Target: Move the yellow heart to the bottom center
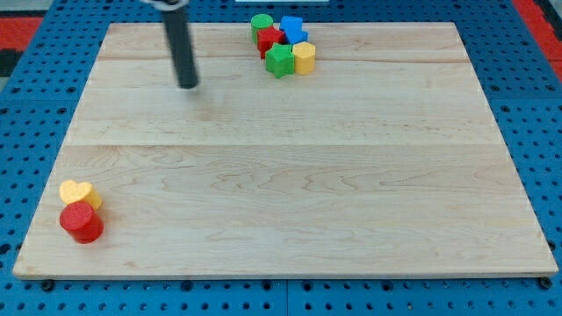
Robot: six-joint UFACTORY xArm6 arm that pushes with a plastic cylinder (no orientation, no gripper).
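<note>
The yellow heart (77, 192) is sitting near the board's bottom-left corner, touching the red cylinder (82, 222) just below it. My tip (188, 86) is hovering well apart, toward the view's top; there being no pincer, nothing is gripping. A push toward the view's right is risking dragging the cylinder along, or the heart pivoting off my tip.

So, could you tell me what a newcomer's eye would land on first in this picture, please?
Probably the tight cluster of blocks at the view's top centre: a green cylinder, blue block, red block, green star and yellow block. Next, the dark rod, my tip, at the upper left, far from every block. Last, the yellow heart touching a red cylinder at the bottom left.
</note>
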